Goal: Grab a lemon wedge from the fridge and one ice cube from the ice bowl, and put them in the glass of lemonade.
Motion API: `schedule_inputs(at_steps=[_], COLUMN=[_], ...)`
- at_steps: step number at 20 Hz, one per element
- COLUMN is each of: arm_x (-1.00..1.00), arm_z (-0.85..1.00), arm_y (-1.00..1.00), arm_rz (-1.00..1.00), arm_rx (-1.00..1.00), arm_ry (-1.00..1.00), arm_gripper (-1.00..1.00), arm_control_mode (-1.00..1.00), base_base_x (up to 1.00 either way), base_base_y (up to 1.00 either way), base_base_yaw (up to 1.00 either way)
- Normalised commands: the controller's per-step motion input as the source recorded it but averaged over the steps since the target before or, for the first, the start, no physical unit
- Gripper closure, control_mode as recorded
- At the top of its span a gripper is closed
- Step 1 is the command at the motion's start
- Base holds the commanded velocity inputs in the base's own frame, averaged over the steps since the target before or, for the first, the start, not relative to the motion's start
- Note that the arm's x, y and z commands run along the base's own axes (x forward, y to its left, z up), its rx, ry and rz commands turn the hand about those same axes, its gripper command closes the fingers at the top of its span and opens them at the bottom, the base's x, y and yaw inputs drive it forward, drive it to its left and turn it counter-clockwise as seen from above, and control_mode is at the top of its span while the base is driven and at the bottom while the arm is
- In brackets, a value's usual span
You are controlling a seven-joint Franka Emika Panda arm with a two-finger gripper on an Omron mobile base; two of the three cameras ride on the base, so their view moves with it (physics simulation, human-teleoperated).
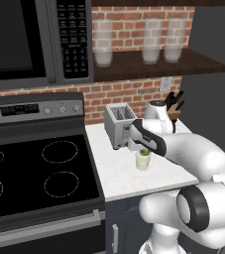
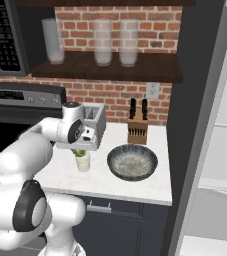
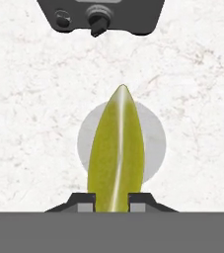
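Gripped by end effector (image 3: 111, 205), lemon wedge (image 3: 116, 153) hangs over glass of lemonade (image 3: 153, 143).

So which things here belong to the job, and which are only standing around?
Job: gripper, lemon wedge, glass of lemonade, ice bowl, fridge.
Standing around: toaster, knife block, stove, microwave, shelf glasses.

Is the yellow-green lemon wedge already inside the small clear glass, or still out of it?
Still out. The yellow-green lemon wedge is clamped between the dark fingers, above the small clear glass.
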Motion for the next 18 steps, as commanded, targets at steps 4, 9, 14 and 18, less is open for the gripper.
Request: schedule_inputs(at_steps=[4,9,14,18], arm_x=[0.09,0.13,0.07,0.0], arm_z=[0.0,0.0,0.02,0.12], arm_y=[0.0,0.0,0.0,0.0], arm_rz=[0.0,0.0,0.0,0.0], arm_rx=[-0.02,-0.02,-0.02,0.0], arm_ry=[0.09,0.15,0.13,0.0], arm_gripper=[1.0,1.0,1.0,1.0], arm_control_mode=[-1.0,-1.0,-1.0,-1.0], base_base_x=[0.0,0.0,0.0,0.0], base_base_y=[0.0,0.0,0.0,0.0], base_base_yaw=[0.0,0.0,0.0,0.0])
